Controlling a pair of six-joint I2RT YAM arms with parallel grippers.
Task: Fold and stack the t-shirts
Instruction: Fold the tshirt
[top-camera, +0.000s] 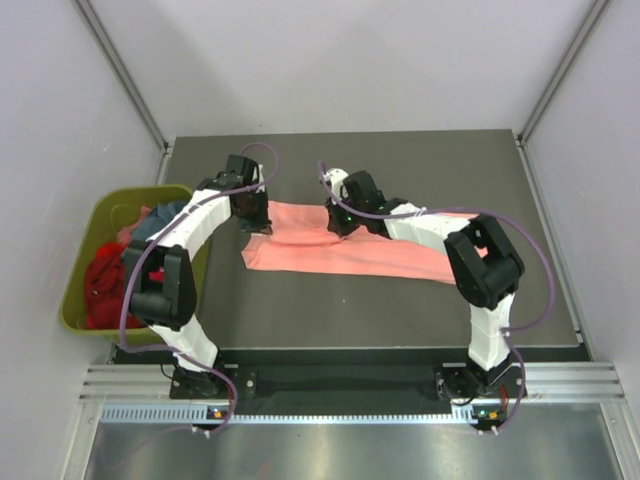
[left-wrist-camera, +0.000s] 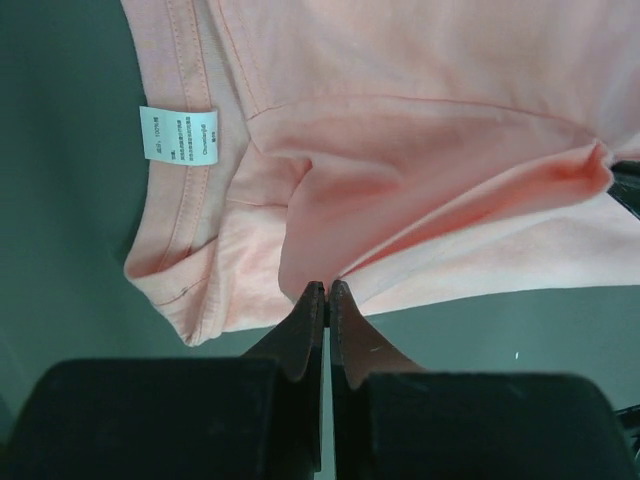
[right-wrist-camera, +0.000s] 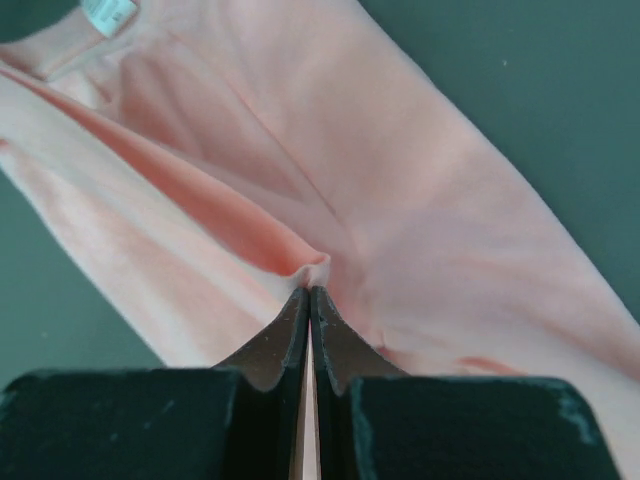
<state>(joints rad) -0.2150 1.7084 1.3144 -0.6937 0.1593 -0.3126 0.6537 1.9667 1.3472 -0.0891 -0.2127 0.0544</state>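
Observation:
The salmon-pink t-shirt (top-camera: 330, 250) lies folded lengthwise on the dark table, running left to right. My left gripper (top-camera: 258, 222) is shut on a pinch of its cloth at the collar end; the left wrist view shows the shirt (left-wrist-camera: 420, 150) with its white label (left-wrist-camera: 180, 135) and the gripper (left-wrist-camera: 327, 288) closed on a fold. My right gripper (top-camera: 338, 222) is shut on a ridge of the same shirt (right-wrist-camera: 420, 200) about midway between its far and near edges, as the right wrist view shows at the gripper (right-wrist-camera: 309, 290). Red, magenta and teal-blue shirts (top-camera: 110, 270) lie in the bin.
An olive-green plastic bin (top-camera: 82, 240) stands off the table's left edge beside the left arm. The dark table (top-camera: 400, 310) extends in front of and behind the shirt. Walls enclose the cell at left, right and back.

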